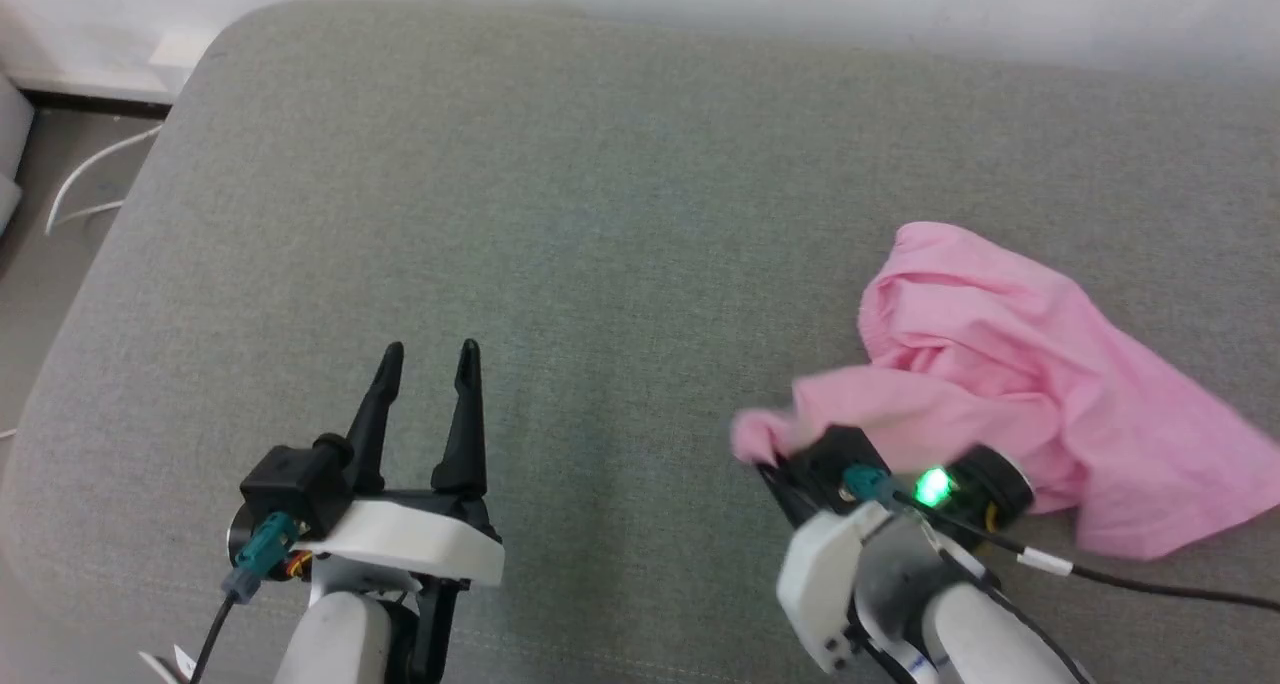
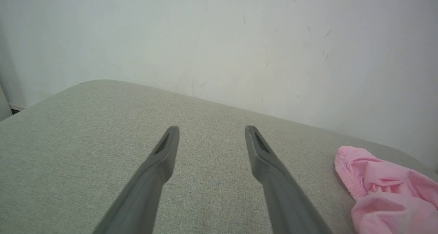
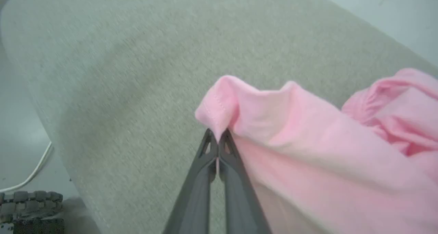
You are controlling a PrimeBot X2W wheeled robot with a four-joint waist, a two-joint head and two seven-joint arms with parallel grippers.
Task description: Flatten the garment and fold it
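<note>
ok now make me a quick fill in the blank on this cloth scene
1. The right pincer is shut on a hemmed edge of the ____ garment.
2. The left pincer stands ____, holding nothing.
3. The garment lies crumpled on the robot's ____ side of the grey cushion.
Missing words: pink; open; right

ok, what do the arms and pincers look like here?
Left pincer and right pincer: two long, dark grey tapered fingers each. Both have white wrist shells, pale forearms, teal cable plugs. Right arm adds a lit green LED and black cable.
</note>
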